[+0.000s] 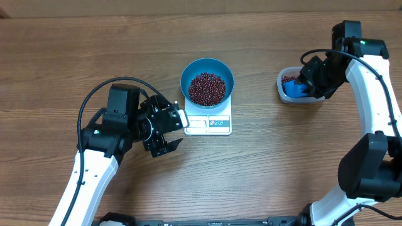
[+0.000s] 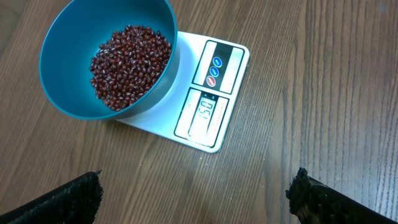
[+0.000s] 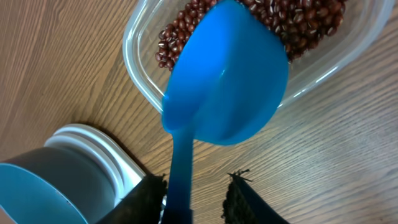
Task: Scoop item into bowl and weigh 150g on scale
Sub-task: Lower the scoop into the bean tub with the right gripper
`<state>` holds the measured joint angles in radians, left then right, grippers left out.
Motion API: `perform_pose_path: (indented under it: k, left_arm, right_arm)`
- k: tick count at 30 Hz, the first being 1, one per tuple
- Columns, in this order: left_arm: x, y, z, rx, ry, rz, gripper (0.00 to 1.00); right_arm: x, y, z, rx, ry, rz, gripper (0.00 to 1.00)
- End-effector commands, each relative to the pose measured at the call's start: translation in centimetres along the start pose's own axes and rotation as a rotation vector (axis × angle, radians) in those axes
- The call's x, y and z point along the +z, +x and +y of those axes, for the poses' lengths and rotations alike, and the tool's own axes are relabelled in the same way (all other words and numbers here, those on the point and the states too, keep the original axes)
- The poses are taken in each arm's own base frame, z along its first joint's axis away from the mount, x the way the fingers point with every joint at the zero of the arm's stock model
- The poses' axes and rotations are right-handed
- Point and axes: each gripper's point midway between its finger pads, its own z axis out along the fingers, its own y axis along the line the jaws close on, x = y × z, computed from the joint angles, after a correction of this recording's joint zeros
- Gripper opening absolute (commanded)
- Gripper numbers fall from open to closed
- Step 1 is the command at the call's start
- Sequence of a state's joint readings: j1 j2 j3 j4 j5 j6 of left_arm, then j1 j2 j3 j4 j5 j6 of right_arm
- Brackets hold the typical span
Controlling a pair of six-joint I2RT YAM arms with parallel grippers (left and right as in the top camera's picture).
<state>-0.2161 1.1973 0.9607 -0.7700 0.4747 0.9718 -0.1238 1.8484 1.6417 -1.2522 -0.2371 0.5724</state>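
The small glossy red-brown beans (image 2: 127,65) lie heaped in the round, deep blue bowl (image 2: 62,93), which stands on the flat white square scale (image 2: 236,74). My left gripper (image 2: 196,186) hovers near the scale, spread wide and empty. My right gripper (image 3: 194,190) is loosened around the handle of the smooth blue plastic scoop (image 3: 230,81), with a gap on one side; the scoop's cup is over the clear plastic tub (image 3: 134,68).

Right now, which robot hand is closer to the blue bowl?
Left. The left hand sits just beside the scale under the blue bowl; the right hand is farther away, over the clear tub.
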Motion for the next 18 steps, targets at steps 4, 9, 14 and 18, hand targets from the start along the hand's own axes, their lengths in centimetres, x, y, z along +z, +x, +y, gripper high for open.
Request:
perform_pose_path:
  k: [4,9,14,18]
  left_arm:
    - [0.3,0.0,-0.3,-0.01,0.017,-0.003,1.0]
    - [0.3,0.0,-0.3,-0.01,0.017,-0.003,1.0]
    - [0.3,0.0,-0.3,-0.01,0.017,-0.003,1.0]
    - [0.3,0.0,-0.3,-0.01,0.017,-0.003,0.99]
  right_arm:
    - [-0.5,0.2,0.1,0.0,-0.011,-0.007,0.39]
    - [-0.5,0.2,0.1,-0.003,-0.01,-0.007,0.4]
    - [-0.5,0.1,0.0,-0.08,-0.004,-0.011,0.41]
    - [-0.6,-0.3,-1.7,-0.107,0.087,-0.038,0.41]
